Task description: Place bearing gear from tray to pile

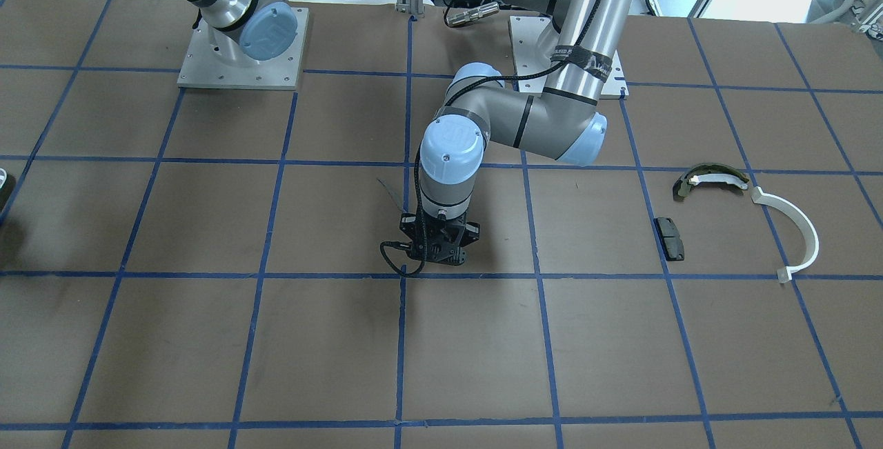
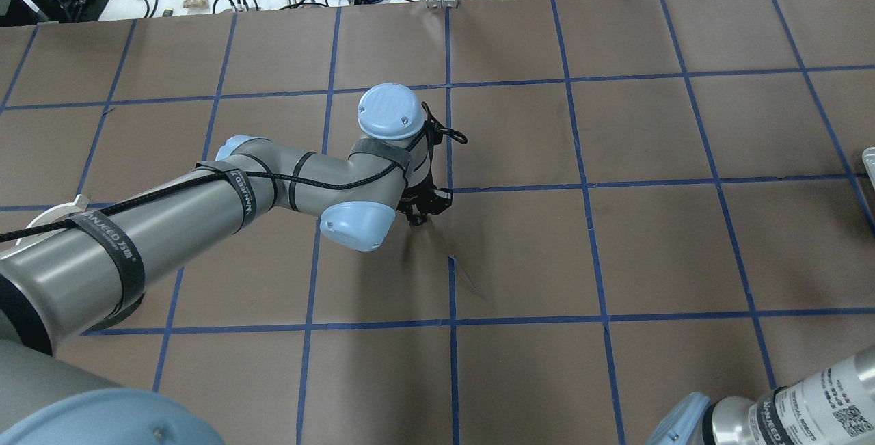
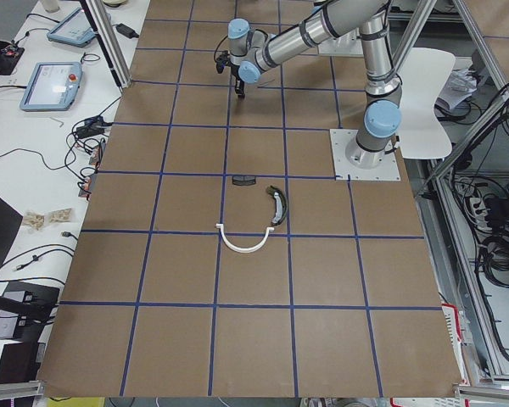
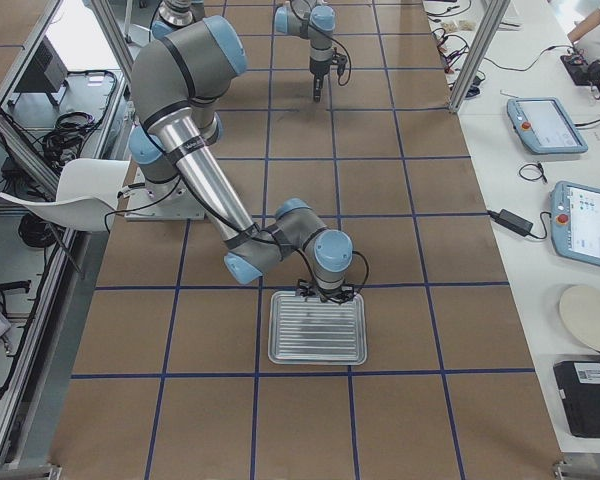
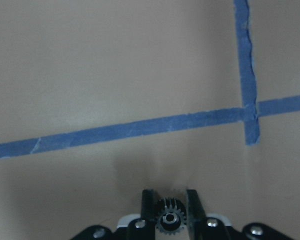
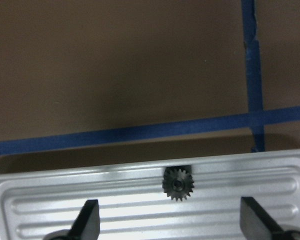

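Note:
My left gripper (image 5: 169,210) is shut on a small dark bearing gear (image 5: 169,219) and holds it just above the brown table near a blue tape crossing. It also shows in the front view (image 1: 441,256) and the overhead view (image 2: 420,216). The pile lies apart, toward the robot's left: an olive-and-white curved piece (image 1: 710,178), a white half-ring strip (image 1: 793,228) and a black pad (image 1: 670,238). My right gripper (image 6: 172,222) is open wide over the silver tray (image 6: 90,192). A second dark gear (image 6: 178,183) lies in the tray by its far rim.
The tray (image 4: 317,328) lies at the table's right end, with the right arm's wrist (image 4: 325,260) above its edge. Blue tape lines grid the table. Both arm bases (image 1: 241,49) stand at the robot side.

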Robot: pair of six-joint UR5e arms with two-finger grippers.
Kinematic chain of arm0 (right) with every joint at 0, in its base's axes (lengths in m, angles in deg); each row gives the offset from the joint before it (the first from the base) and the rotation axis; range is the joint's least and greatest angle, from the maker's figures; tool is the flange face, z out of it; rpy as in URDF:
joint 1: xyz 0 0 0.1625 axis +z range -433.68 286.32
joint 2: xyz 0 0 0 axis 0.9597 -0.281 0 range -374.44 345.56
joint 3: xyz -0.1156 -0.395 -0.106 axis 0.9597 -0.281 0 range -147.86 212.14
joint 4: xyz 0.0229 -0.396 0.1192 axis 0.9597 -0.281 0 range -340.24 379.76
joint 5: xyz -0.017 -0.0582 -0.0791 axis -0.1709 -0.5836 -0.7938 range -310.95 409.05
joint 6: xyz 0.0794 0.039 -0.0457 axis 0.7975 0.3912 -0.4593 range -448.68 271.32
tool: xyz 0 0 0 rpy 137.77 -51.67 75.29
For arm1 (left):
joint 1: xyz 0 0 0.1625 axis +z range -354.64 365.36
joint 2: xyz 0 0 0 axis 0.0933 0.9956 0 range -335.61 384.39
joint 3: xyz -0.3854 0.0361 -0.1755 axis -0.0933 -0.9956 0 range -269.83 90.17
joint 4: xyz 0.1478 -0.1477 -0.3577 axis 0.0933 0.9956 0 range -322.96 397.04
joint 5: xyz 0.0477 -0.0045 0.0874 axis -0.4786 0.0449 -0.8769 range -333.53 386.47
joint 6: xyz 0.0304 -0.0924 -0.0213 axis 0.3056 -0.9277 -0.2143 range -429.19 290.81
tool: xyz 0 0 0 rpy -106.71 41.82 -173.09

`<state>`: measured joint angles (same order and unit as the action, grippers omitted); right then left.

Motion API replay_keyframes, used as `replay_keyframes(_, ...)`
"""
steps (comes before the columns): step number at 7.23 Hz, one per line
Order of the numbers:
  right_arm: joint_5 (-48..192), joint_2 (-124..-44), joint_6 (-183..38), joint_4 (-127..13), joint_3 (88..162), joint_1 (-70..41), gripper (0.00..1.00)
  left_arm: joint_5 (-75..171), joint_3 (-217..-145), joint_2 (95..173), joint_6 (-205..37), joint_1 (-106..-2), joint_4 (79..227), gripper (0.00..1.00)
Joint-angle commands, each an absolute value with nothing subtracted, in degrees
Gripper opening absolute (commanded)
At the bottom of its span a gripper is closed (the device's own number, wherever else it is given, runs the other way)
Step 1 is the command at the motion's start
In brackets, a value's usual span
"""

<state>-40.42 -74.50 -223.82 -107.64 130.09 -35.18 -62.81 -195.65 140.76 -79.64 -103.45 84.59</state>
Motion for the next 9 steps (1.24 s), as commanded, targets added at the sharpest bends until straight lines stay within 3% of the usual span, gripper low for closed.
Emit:
replay_keyframes(1,-39.63,-74.38,-224.11,-108.3,130.66,-35.19,1.0,-63.09,-193.21,138.31,-76.59,-101.62,88.51,0.0)
replay_keyframes(5,-39.63,-73.86,-224.73,-108.38,130.75,-35.19,0.92,-66.41,-181.43,135.75,-66.94,-82.16,109.34,0.0)
replay_keyframes(6,-39.63,-73.86,-224.73,-108.47,130.75,-35.19,0.8,-67.04,-182.37,135.83,-61.08,-74.96,109.46,0.0)
replay_keyframes(9,-39.63,-73.77,-224.29,-108.38,130.75,-35.19,0.7,-67.3,-185.27,136.62,-52.44,-60.85,109.64,0.0)
